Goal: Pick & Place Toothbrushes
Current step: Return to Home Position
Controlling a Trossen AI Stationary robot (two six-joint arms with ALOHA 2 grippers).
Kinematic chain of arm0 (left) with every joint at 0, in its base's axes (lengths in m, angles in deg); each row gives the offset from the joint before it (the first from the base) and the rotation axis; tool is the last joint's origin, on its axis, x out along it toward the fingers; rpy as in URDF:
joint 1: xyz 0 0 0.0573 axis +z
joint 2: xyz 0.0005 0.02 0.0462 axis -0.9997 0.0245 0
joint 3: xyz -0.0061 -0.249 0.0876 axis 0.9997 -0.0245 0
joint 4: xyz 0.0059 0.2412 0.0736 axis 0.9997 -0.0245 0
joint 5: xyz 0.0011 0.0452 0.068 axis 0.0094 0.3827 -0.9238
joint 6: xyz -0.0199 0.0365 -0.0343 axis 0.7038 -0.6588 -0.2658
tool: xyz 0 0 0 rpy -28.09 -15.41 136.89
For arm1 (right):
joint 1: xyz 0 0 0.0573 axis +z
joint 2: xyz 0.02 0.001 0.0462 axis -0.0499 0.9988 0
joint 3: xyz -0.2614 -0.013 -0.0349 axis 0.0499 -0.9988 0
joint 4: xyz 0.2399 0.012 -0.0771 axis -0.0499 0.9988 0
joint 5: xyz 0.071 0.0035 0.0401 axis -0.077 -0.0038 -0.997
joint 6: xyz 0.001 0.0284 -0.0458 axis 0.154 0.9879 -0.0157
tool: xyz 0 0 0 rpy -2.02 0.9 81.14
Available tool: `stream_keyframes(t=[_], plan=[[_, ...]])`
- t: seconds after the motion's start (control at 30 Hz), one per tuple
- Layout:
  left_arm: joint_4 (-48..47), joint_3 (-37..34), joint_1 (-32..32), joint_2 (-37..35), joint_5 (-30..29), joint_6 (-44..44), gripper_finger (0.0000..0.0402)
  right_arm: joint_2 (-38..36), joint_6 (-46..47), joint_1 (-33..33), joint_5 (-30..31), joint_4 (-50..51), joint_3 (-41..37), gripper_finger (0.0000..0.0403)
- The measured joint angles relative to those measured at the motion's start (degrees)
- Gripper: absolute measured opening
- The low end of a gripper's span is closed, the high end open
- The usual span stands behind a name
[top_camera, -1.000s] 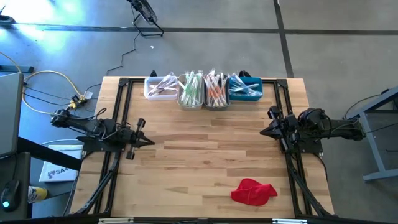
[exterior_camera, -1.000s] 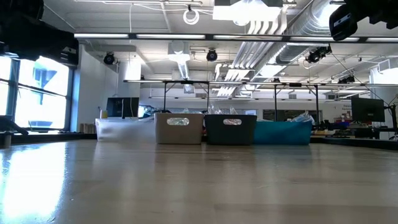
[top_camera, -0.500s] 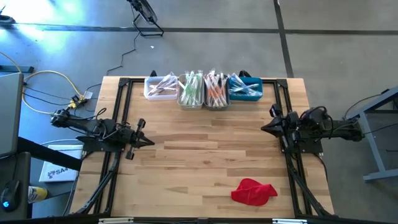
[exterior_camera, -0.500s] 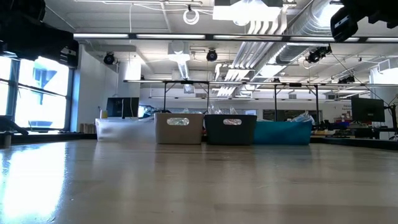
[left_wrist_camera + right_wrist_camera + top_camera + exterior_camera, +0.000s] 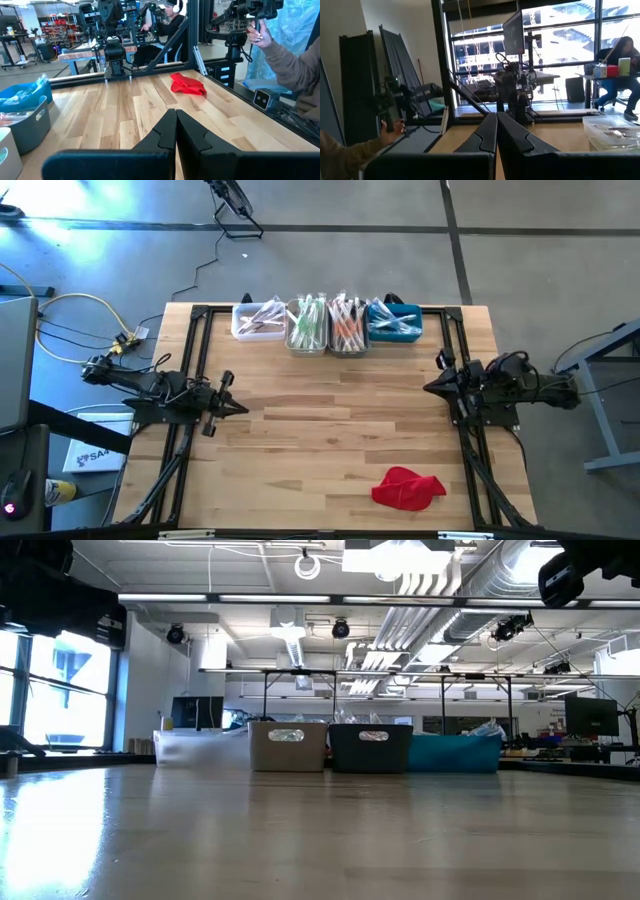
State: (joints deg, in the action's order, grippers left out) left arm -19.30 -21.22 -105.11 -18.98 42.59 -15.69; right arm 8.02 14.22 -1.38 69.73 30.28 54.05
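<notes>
Parked at both sides, nothing held

Left gripper (image 5: 238, 407), fingers pressed together and empty, sits at the table's (image 5: 330, 430) left edge; right gripper (image 5: 430, 388) likewise at the right edge. Toothbrushes (image 5: 326, 322) fill four bins (image 5: 395, 335) along the far edge. Red cloth (image 5: 407, 487) lies near the front right corner.

I see a crumpled red cloth (image 5: 408, 487) on the wooden table (image 5: 320, 430), right side. White plastic bin (image 5: 257, 321), beige bin (image 5: 307, 327), grey bin (image 5: 348, 327) and blue bin (image 5: 394, 322) sit in a row along the far edge.
</notes>
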Motion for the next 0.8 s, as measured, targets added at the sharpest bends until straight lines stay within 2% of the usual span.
stream_keyframes(t=[0.23,0.6,0.8], plan=[[0.0,-0.04,0.0,0.0,-0.02,0.0,0.0,0.22,-0.09,0.02,0.04,0.24,-0.36,0.0002],[-0.01,-0.04,-0.01,0.0,-0.01,0.02,0.0,-0.04,-0.65,0.02,1.32,-3.19,-6.25,0.0002],[-0.02,-0.04,0.0,0.0,-0.02,0.02,0.0,-0.04,-0.54,0.01,6.29,-4.35,-9.06,0.0002]])
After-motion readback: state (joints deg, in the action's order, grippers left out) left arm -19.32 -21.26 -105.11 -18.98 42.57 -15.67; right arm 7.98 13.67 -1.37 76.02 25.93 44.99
